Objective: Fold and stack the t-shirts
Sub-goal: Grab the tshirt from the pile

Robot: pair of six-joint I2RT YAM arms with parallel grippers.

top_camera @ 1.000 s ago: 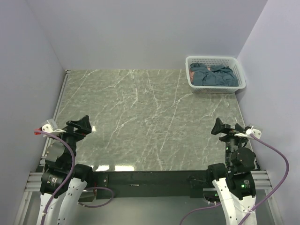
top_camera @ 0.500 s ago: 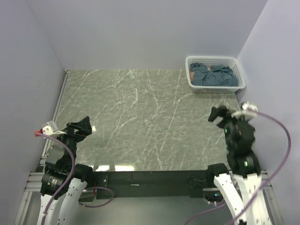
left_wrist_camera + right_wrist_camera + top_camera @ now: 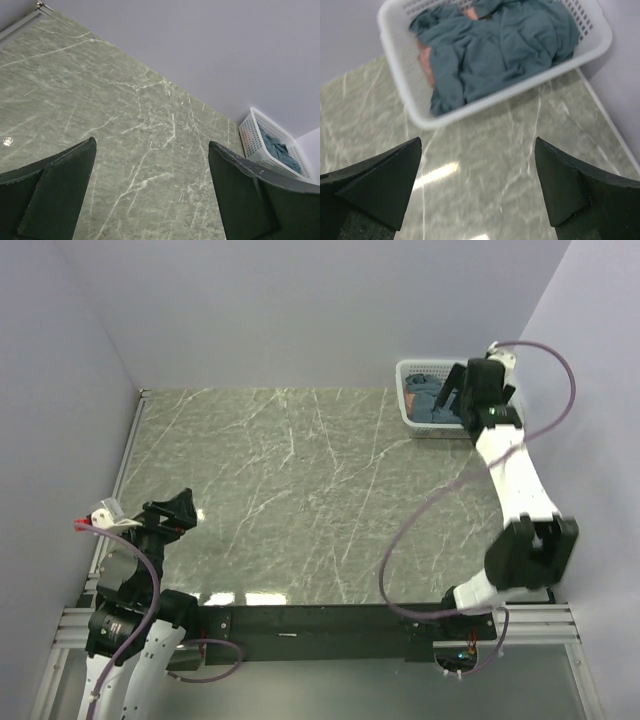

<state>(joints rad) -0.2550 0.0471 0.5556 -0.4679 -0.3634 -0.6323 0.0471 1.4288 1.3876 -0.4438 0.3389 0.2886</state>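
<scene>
Swinging out across the table (image 3: pixel 300 490), the right arm (image 3: pixel 510 465) is now reaching the white lattice basket (image 3: pixel 485 102), while the left gripper (image 3: pixel 151 144) is waiting wide open near its base. Inside the basket the slate-blue t-shirt (image 3: pixel 505 45) is lying crumpled over a salmon-pink t-shirt (image 3: pixel 424 57), with the right gripper (image 3: pixel 478 145) hovering before the rim, spread and empty. On a dip, a finger could be catching the lattice and dragging the basket, or pinching both tangled shirts together.

T-shirts (image 3: pixel 485 55) heaped unfolded in a white lattice basket (image 3: pixel 520 89)
The dark slate-blue t-shirt (image 3: pixel 520 35) lies crumpled on top and fills most of the basket. Salmon-pink cloth (image 3: pixel 423 57) shows beneath it at the left side and far edge, mostly covered.
</scene>
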